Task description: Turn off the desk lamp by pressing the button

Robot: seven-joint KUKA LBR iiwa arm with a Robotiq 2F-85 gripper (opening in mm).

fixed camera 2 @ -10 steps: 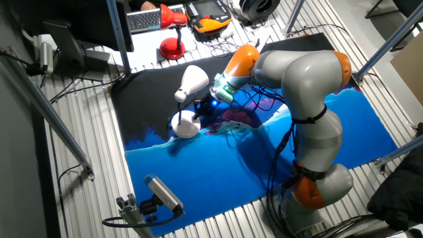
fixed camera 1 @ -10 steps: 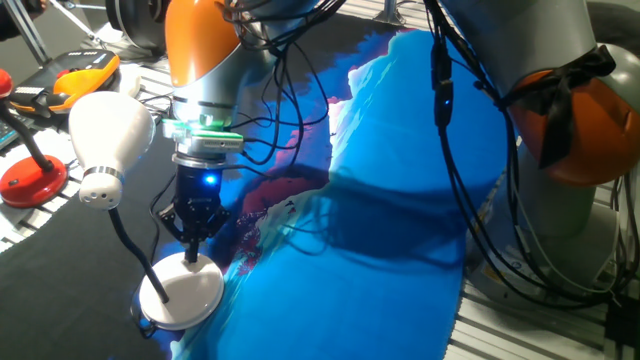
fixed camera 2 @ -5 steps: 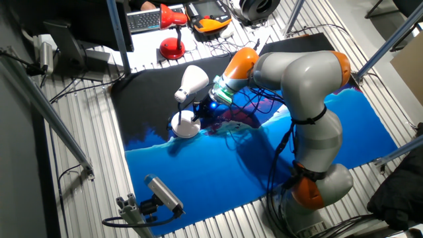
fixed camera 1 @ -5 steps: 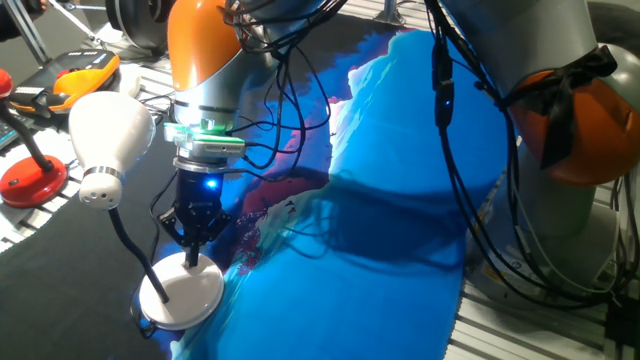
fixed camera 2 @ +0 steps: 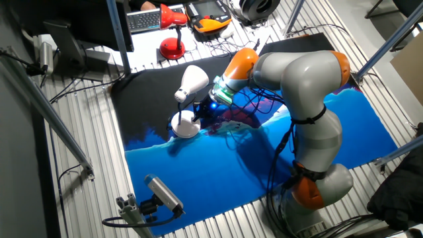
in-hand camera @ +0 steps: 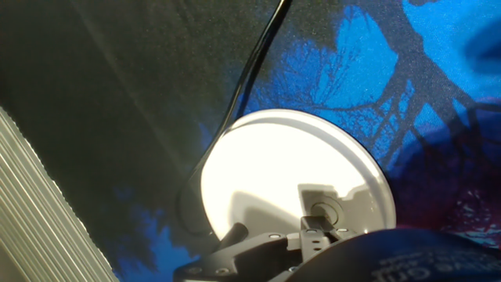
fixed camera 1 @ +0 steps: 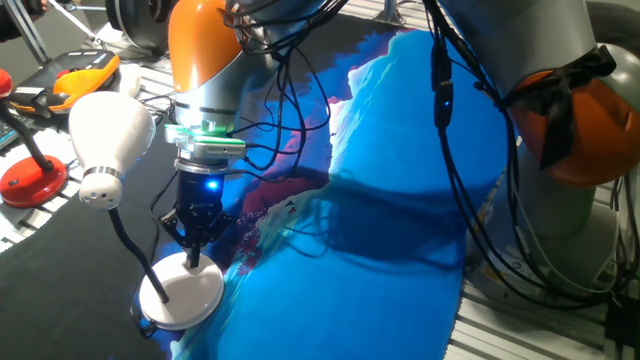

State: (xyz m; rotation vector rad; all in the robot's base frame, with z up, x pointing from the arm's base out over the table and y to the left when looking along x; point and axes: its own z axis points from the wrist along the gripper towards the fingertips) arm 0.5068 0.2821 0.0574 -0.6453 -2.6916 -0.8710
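While gripper (fixed camera 1: 192, 262) barely moved since a second ago, tip sits on lamp (fixed camera 1: 183, 289) base, near button (in-hand camera: 322, 210); fully closed.

The desk lamp (fixed camera 1: 105, 135) is coloured white in head and base (in-hand camera: 290, 176), with a thin black neck. The cloth (fixed camera 1: 400, 250) is patterned in bright blue and black. A second lamp (fixed camera 2: 173, 46) is coloured red. The arm (fixed camera 2: 297, 73) is finished in grey and orange.
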